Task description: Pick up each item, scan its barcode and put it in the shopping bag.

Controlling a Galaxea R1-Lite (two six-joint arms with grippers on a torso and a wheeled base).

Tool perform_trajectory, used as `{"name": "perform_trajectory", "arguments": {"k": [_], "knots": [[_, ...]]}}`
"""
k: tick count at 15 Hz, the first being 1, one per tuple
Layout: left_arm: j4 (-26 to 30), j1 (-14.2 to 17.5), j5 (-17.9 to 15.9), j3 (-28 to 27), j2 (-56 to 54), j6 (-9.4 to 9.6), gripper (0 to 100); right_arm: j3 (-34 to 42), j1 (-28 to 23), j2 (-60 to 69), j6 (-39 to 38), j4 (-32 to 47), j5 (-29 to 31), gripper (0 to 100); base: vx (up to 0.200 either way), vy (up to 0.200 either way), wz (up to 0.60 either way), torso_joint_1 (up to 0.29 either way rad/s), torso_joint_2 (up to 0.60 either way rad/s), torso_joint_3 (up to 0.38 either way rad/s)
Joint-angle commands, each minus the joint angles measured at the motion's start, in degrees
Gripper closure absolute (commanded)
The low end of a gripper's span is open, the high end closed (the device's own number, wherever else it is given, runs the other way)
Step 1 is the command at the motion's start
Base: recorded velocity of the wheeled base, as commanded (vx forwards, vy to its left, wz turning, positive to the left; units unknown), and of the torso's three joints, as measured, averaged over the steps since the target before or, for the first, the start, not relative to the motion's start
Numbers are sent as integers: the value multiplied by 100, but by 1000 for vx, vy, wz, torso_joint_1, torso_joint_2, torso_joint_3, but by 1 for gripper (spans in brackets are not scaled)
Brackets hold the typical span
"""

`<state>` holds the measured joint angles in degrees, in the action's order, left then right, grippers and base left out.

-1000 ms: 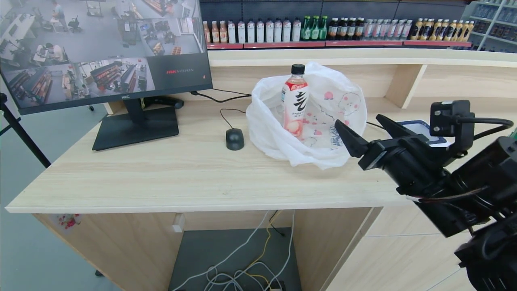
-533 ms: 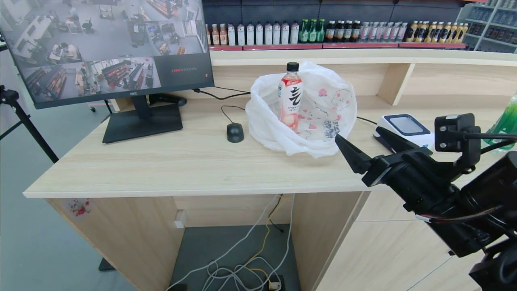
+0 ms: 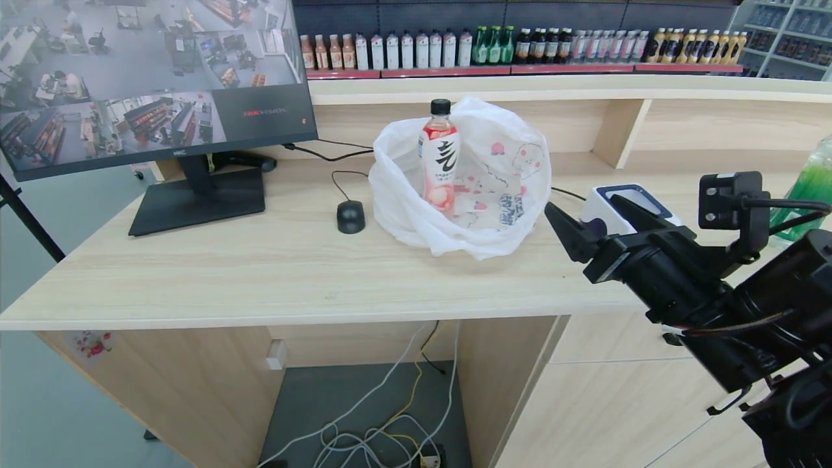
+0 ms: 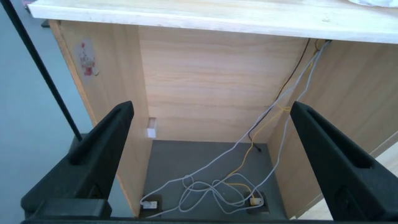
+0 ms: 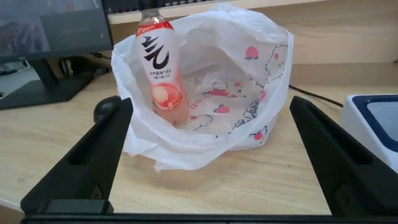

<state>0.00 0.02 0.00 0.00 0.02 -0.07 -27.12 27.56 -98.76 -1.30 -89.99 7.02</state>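
Shopping bag (image 3: 455, 240) (bottle (image 3: 437, 159) upright inside) sits back from counter (image 3: 260, 273) edge.

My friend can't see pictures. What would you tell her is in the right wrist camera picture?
A pink drink bottle stands upright inside an open white shopping bag on a wooden counter. The right gripper, open and empty, faces the bag, with a white scanner beside the bag.

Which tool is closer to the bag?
Right. The right tool is open beside the bag, above the counter; the left tool is low, facing under the counter.
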Motion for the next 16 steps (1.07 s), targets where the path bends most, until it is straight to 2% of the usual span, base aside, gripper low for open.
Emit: {"name": "perform_trajectory", "arguments": {"k": [1,16], "knots": [[0,-2,0,0,-2,-1,0,-3,-23,-56,-1,-1,-8,0,0,-200,0,2,2,2],[0,-2,0,0,-2,-28,0,-47,118,-3,34,-1,-8,0,0,-200,0,2,3,3]]}}
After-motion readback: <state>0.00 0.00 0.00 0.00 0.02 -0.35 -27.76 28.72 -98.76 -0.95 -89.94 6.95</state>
